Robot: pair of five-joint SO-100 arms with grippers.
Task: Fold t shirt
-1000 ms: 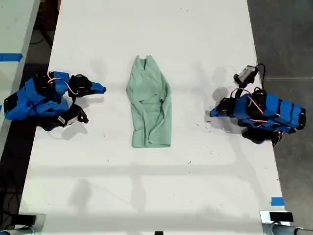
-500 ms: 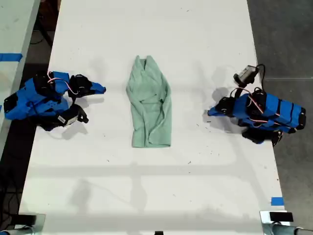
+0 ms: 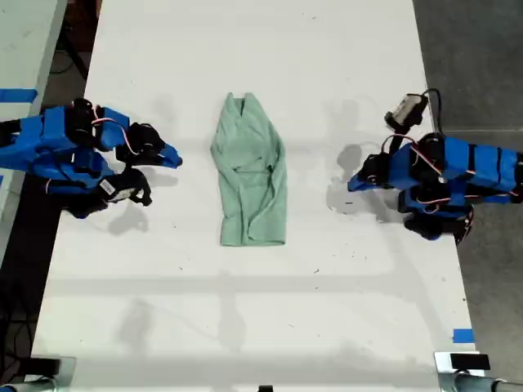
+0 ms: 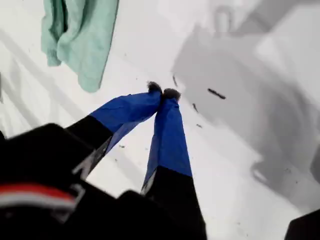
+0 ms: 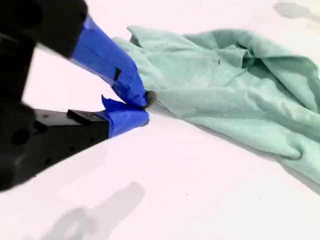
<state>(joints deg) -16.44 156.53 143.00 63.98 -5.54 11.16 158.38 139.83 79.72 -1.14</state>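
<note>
White table [image 3: 245,327] fills most of the exterior view, with dark floor down both sides and a strip of blue tape [image 3: 462,336] near its lower right corner.

At the exterior view's left, a blue arm reaches in from the table's edge. My second gripper [image 3: 173,160] points toward the middle, and in the second wrist view [image 5: 146,107] its blue-taped fingers [image 5: 127,117] are pressed together with nothing between them. Their tips sit just beside the cloth's edge; whether they touch it I cannot tell.

The t shirt [image 3: 249,170] lies in the middle of the table, pale mint-green, wrinkled, gathered into a long narrow shape running up and down the exterior view, narrower at the top. It shows again in the second wrist view [image 5: 235,85] as rumpled folds, and at the edge of the first wrist view [image 4: 80,35].

At the exterior view's right, my first gripper [image 3: 353,184] points toward the shirt, well apart from it. In the first wrist view [image 4: 163,92] its fingers [image 4: 167,135] meet at the tips, empty, above bare table.
</note>
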